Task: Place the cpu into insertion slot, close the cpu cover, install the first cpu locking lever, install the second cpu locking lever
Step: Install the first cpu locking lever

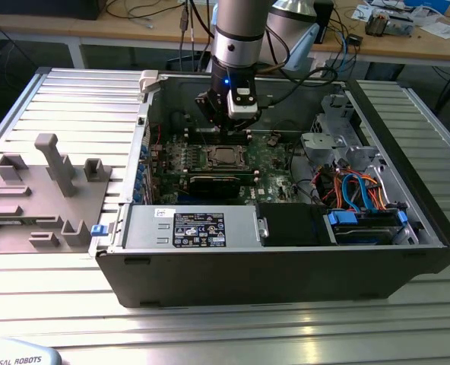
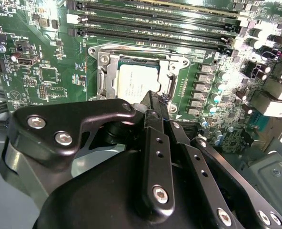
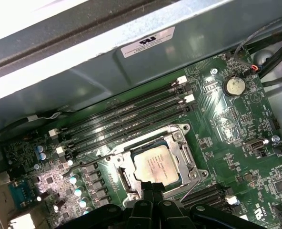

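We note the hand (image 2: 153, 102) hanging low inside the open computer case (image 1: 286, 266), directly over the motherboard (image 2: 45, 71). Its fingers (image 2: 156, 143) look pressed together into one narrow tip, with nothing pinched between them. That shape would suit pushing or hooking a thin part rather than carrying one.

The cpu (image 3: 154, 164) lies flat in the insertion slot (image 3: 124, 179), just ahead of the fingertips; the silver top faces up and sits square to the socket, so we judge the placing step done. The cpu cover (image 3: 181, 143) appears to lie down around the chip, its window framing the metal top, though we cannot tell whether it is fully seated.

A thin wire lever (image 3: 91, 161) runs along the socket edge away from the hand, apparently not yet latched; we cannot tell for certain. The fingertip sits just at the near edge of the cover in the second wrist view, whether touching or just apart we cannot tell.

The case rests on a ribbed metal surface (image 1: 232, 327). Beside it, well away from the hand, stands a grey fixture block (image 1: 42, 190).
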`<action>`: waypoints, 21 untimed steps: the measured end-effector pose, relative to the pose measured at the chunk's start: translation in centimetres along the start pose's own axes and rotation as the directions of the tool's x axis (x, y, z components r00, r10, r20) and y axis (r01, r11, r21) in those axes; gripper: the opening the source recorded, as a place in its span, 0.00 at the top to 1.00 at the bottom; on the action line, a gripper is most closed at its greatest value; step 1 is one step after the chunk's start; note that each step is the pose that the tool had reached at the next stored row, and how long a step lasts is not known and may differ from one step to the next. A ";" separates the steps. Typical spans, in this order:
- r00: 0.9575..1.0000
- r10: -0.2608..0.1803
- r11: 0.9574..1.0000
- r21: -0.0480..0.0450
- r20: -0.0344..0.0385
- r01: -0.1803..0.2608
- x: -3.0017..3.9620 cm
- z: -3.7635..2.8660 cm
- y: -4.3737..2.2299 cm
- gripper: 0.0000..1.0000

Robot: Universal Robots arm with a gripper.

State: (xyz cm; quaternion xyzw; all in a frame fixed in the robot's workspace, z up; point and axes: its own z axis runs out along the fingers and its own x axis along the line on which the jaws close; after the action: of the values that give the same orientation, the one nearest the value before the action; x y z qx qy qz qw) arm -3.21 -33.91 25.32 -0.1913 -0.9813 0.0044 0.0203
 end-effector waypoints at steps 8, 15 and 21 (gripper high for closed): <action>1.000 -0.017 1.000 0.001 0.000 0.017 0.00 0.00 0.00 0.89; 0.999 -0.036 0.999 0.001 0.001 0.036 0.00 0.00 0.00 0.89; 0.999 -0.048 0.999 0.002 0.001 0.048 0.00 0.00 0.00 0.89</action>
State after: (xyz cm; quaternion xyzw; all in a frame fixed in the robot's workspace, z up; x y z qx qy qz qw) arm -3.21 -33.91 25.32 -0.1676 -0.9856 0.0049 0.0202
